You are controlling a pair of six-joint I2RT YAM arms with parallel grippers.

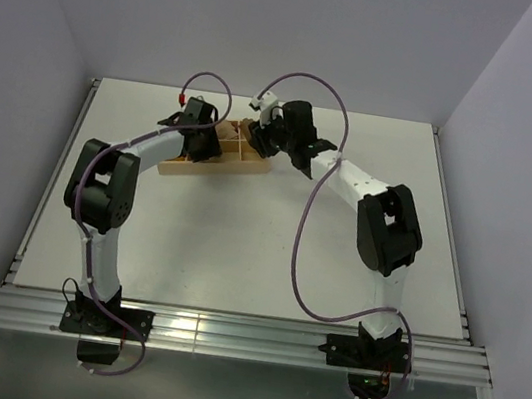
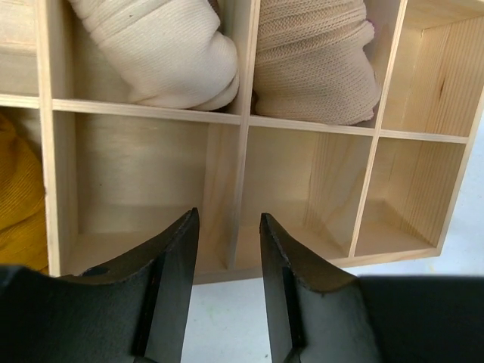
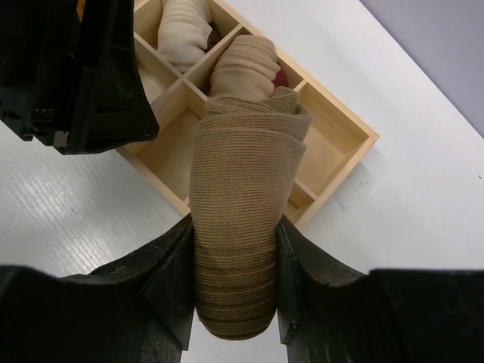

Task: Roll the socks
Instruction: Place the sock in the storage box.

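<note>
The olive-brown sock [image 3: 242, 174] is rolled into a thick bundle with a darker cuff at its near end. My right gripper [image 3: 234, 227] is shut on it and holds it above the wooden divider box [image 3: 333, 132]. A mustard-orange sock [image 2: 13, 204] fills the box compartment at the left edge of the left wrist view. My left gripper [image 2: 227, 227] is open with nothing between its fingers, at the near rim of the box [image 2: 242, 121] over two bare compartments. From above, the left gripper [image 1: 200, 138] and right gripper [image 1: 263, 138] are apart over the box [image 1: 236, 164].
Two pale beige rolled bundles [image 2: 166, 53] [image 2: 314, 60] sit in far compartments of the box. The left gripper's black body [image 3: 76, 68] hangs close to the held sock's upper left. The box lies at the far middle of the white table [image 1: 238, 246].
</note>
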